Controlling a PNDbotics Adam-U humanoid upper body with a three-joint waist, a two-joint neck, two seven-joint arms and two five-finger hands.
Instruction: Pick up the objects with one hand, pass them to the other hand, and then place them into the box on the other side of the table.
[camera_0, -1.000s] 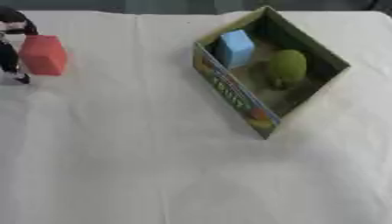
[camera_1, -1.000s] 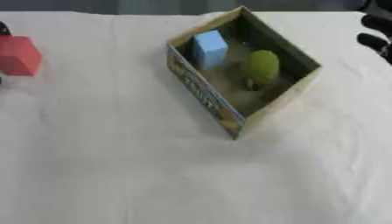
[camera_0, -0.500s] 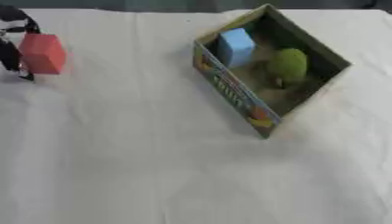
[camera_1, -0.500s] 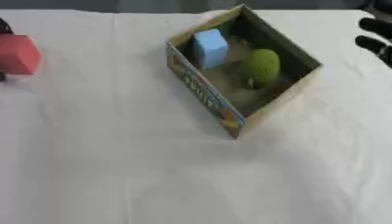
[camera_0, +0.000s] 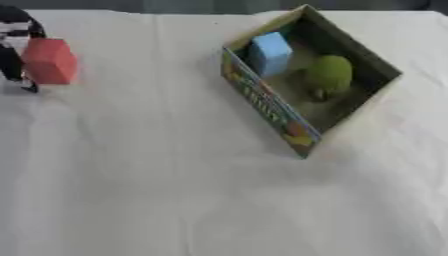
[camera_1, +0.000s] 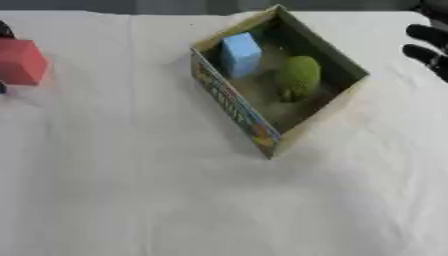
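A white cloth covers the surface (camera_0: 175, 190). On its right half the cardboard box (camera_0: 262, 102) sits askew, holding a blue block (camera_0: 269, 52) and a green rounded object (camera_0: 330, 74). At the left edge the left hand (camera_0: 13, 42) has its fingers clamped on the red block (camera_0: 51, 61). Only dark fingers of the right hand (camera_1: 427, 45) show at the right edge; they are spread apart.

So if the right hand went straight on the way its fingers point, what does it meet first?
Probably nothing; it would pass over the box. The right hand shows only at the right edge, its fingers pointing left toward the box's far right wall, though it is high above the table.
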